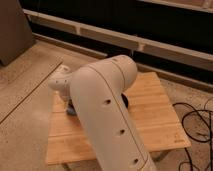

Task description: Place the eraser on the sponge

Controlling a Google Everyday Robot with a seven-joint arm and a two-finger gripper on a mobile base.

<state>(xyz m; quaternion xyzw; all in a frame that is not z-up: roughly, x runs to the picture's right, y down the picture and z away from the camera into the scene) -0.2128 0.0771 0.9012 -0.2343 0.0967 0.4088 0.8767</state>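
My end effector (69,102) sits at the pale wooden worktop's (150,117) left, just above the flat blue sponge (73,111); whether it's open, I cannot tell.

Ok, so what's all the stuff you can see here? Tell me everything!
table: one, light wood, standing in the middle of the floor
sponge: one, blue, on the table's left part, mostly hidden by the arm
dark thing: one, black, on the table, peeking out beside the arm; too hidden to name
cables: a bunch, black, on the floor right of the table
floor: speckled grey-tan, all around the table
rails: two, pale, along the dark wall behind
arm: one, white, big, in front of the table
hand: one, white, low over the table's left part, at the sponge
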